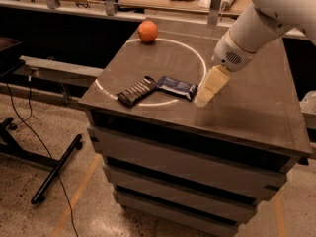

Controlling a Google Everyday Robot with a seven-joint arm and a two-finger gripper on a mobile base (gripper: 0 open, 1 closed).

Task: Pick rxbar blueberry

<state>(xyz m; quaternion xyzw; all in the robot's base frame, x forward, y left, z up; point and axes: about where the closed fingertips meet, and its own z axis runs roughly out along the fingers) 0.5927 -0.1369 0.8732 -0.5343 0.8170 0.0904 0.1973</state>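
Cream-coloured gripper [203, 99] slants down from the single white arm [256, 23], its tip low over the grey table [247, 107]; whether it is spread or closed cannot be made out. Just beside the tip, camera-left, lies one rxbar blueberry [177, 87], flat, its long axis pointing at the gripper. Beyond it sits one dark bar [137, 91], and farther back one orange [147, 31].

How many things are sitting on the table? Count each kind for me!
Wrapped snack bars: 2 (glossy dark blue rxbar blueberry, dark brown bar)
Round orange fruit: 1
Total: 3
The cream gripper is just right of the blue bar.
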